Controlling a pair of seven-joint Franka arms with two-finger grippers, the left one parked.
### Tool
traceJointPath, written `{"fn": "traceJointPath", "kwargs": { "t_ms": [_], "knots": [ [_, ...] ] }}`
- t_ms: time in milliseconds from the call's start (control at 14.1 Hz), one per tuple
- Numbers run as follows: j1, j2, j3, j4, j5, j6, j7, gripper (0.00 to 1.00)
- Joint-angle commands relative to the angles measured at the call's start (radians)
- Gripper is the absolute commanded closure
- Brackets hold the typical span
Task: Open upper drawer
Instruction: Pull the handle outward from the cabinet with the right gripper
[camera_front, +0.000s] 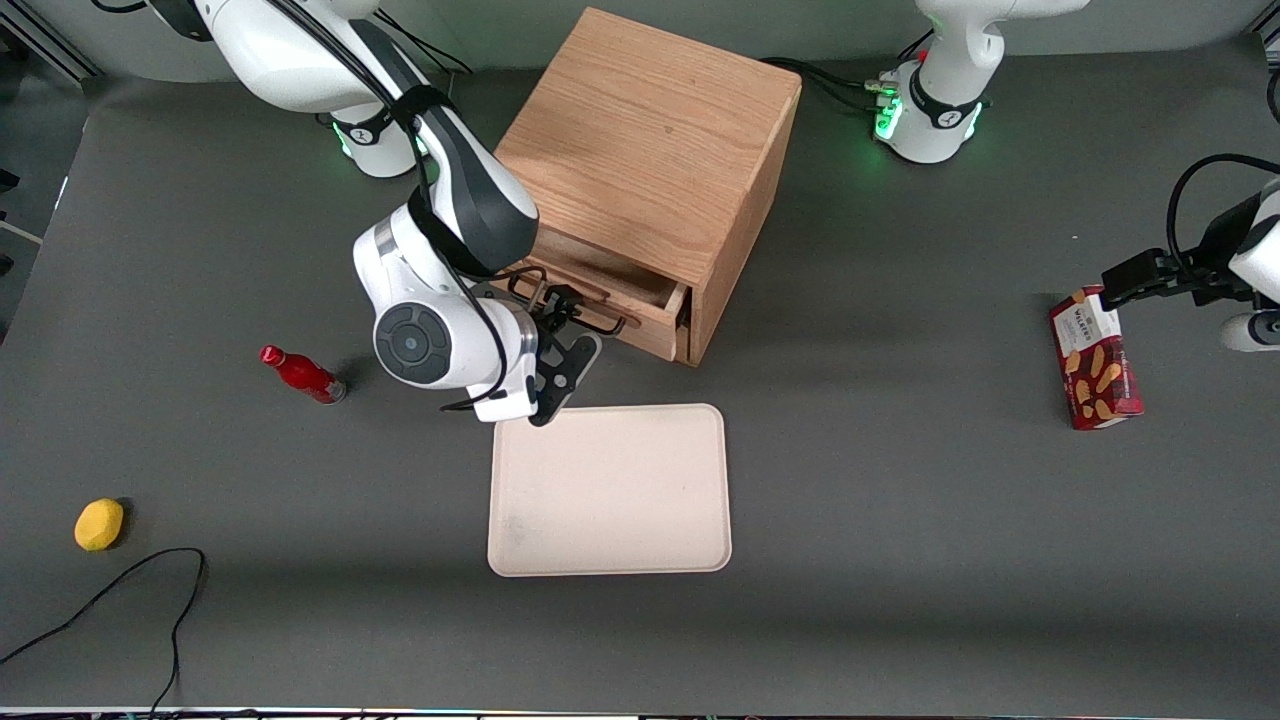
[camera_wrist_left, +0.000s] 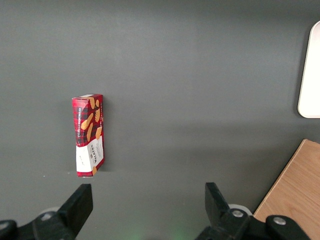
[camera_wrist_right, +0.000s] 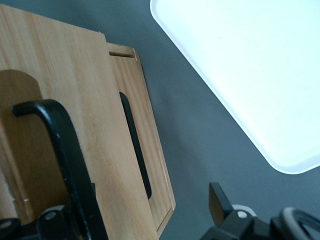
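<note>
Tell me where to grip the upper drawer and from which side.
Grip the upper drawer by its black wire handle, coming from in front: the bar stands off the flat face. The gripper is already at it, one finger hooked inside; drawer partly out.

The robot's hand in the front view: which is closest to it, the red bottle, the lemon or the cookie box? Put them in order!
From the hand at the upper drawer:
1. Red bottle, beside the working arm.
2. Lemon, nearer the camera, at the working arm's end.
3. Cookie box, at the parked arm's end.

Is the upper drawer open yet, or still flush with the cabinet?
Partly open: the upper drawer juts out from the cabinet; the gripper is at its handle.
</note>
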Motion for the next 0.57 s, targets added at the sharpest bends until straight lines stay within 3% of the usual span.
{"fn": "traceJointPath", "kwargs": {
  "t_ms": [0,496],
  "knots": [
    [-0.022,0.029,0.000,0.043,0.007,-0.006,-0.025,0.00],
    [-0.060,0.041,0.000,0.071,0.009,-0.011,-0.047,0.00]
  ]
}}
